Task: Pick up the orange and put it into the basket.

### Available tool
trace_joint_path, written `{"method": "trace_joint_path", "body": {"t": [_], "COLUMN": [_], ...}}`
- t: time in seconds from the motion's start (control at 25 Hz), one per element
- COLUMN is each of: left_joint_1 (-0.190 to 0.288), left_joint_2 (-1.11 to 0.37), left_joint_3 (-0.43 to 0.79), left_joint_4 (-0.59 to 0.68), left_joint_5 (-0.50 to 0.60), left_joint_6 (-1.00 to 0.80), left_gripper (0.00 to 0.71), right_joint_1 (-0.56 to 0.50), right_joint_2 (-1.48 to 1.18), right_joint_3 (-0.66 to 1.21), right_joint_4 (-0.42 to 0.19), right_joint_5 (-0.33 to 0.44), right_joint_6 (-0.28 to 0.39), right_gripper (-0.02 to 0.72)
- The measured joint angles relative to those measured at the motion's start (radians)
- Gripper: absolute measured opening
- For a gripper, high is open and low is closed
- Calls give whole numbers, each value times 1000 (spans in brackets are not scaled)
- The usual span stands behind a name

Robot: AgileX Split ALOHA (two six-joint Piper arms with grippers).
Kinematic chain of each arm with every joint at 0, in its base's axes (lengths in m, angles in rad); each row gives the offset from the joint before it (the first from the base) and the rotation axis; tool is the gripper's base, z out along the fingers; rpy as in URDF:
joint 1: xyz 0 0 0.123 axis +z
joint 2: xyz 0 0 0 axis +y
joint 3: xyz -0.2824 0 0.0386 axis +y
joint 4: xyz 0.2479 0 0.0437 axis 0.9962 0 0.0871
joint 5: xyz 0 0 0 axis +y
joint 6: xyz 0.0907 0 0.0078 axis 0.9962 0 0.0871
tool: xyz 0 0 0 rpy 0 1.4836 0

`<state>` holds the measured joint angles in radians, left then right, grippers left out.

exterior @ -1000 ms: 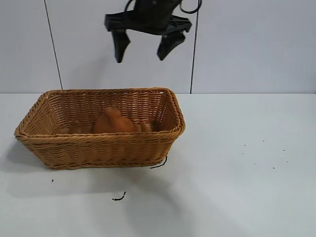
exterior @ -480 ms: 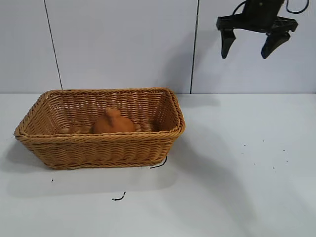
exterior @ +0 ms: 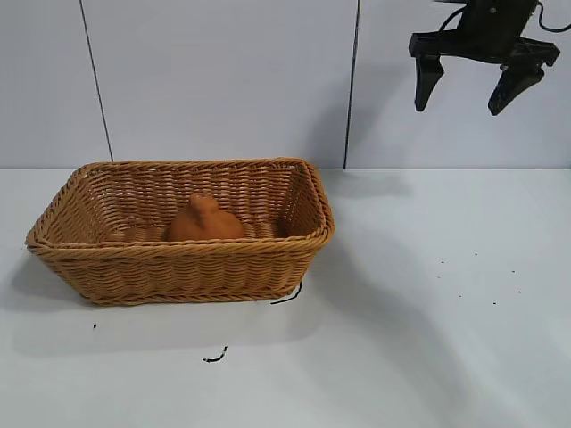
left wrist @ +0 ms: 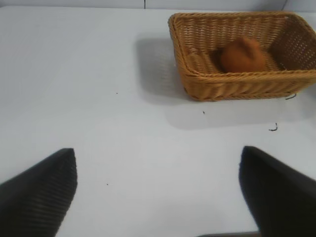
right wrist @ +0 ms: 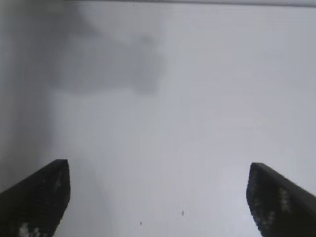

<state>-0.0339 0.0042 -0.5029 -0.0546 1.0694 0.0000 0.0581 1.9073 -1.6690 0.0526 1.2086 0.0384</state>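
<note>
White tabletop (exterior: 428,357) runs up to a pale panelled wall (exterior: 223,80) with two thin dark vertical seams. On the table's left part sits the basket (exterior: 178,267), long side facing the exterior camera, its braided rim unbroken all round. The orange (exterior: 206,220) lies inside it on the woven floor, roughly mid-length, its knobby bump pointing up; from the exterior view only its upper half clears the near rim. Two small dark thread-like scraps (exterior: 214,358) lie on the table in front of the basket, one touching its lower right corner, and tiny dark specks dot the surface to the right.

High at the upper right of the exterior view hangs the right gripper (exterior: 472,92), well above the table and well apart from the basket, its two black fingers spread wide with nothing between them. The right wrist view confirms the spread: the right gripper (right wrist: 158,197) frames only bare table and a soft shadow.

The left arm is outside the exterior view. Its wrist camera alone shows the left gripper (left wrist: 158,192), fingers spread and empty, looking across open table toward the basket (left wrist: 232,84) with the orange (left wrist: 243,55) seen whole inside it.
</note>
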Motion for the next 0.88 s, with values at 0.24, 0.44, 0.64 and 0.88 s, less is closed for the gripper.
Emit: {"method": "trace_joint_path", "body": {"t": [0.24, 0.44, 0.64, 0.88], "left_joint_1": [0, 0, 0, 0], "left_joint_2": [0, 0, 0, 0], "left_joint_3": [0, 0, 0, 0], "left_joint_4": [0, 0, 0, 0], "left_joint_5": [0, 0, 0, 0], "left_joint_6": [0, 0, 0, 0], "left_gripper": [639, 639, 639, 639], "right_joint_1": [0, 0, 0, 0], "right_joint_2": [-368, -655, -956, -1340], "right_joint_3": [423, 680, 921, 1146], "right_joint_4": [0, 0, -5, -10], "right_joint_5": [3, 4, -40, -168], "right_joint_6": [-23, -38, -57, -89], "right_gripper": [695, 695, 695, 695]}}
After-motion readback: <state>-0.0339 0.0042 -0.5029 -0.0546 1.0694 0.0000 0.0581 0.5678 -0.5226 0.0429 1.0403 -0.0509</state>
